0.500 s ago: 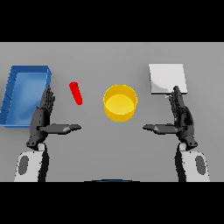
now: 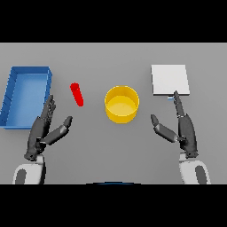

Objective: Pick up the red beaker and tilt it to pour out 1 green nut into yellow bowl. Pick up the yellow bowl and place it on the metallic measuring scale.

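Both hands are empty, so treat the task as not yet started. Your left hand [image 2: 43,128] hovers over the table with fingers spread and thumb angled out, just beside the blue tray [image 2: 26,73]. Your right hand [image 2: 182,128] hovers likewise, fingers straight and spread, its fingertips reaching the near edge of the scale [image 2: 169,79].

Locate the beaker [image 2: 77,94]: it stands between the tray and the bowl [image 2: 121,103], ahead of your left hand and apart from it. The bowl sits at table centre, well apart from the scale. The nut cannot be seen; assume it is inside the beaker.

Probable faults from here:

- Tip-over. The beaker is slim. An approach that lets the fingers strike it before they close would probably knock it over and spill the nut onto the table.
- Tray contact. Your left hand is close to the tray wall; a wide swing could catch it.
- Missed pour. Tilting before the beaker mouth is over the bowl would likely drop the nut outside.
- Scale disturbance. Your right fingertips lie at the scale edge; any forward drift may push it.
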You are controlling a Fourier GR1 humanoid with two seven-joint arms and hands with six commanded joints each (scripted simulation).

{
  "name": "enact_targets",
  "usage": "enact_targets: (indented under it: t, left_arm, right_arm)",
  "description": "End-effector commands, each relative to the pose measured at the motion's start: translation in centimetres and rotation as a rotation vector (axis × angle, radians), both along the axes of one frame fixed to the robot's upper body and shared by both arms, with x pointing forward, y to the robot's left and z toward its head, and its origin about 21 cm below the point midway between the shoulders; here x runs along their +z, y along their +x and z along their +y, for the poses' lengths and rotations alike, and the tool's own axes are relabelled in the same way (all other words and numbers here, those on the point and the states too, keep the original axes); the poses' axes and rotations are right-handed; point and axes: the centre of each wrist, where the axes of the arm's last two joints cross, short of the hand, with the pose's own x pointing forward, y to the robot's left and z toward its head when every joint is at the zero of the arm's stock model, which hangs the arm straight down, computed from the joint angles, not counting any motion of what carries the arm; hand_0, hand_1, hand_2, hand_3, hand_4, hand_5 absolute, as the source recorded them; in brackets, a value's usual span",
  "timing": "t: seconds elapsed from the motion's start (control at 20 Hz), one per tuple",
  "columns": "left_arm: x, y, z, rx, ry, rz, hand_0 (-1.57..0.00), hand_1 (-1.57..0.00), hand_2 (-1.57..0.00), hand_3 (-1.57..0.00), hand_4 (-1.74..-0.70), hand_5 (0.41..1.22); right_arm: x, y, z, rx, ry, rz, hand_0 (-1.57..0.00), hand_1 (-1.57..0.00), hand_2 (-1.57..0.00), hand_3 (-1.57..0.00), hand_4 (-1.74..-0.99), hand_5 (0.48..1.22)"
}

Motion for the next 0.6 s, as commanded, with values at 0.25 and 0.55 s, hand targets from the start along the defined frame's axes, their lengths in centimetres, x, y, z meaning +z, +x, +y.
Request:
enact_targets:
  t: [0.25,0.55]
  left_arm:
    - [0.8,0.0,0.1,-0.012,0.065,0.014,0.0,0.0,0.0,0.0,-1.16,0.602]
    - [-1.5,3.9,-2.3,-0.04,0.102,0.058,0.0,0.0,0.0,0.0,-1.22,0.626]
  right_arm:
    - [0.3,-0.7,0.2,0.012,0.009,0.005,0.0,0.0,0.0,0.0,-1.199,0.603]
    - [0.9,-0.8,-0.3,0.03,0.03,-0.012,0.0,0.0,0.0,0.0,-1.256,0.631]
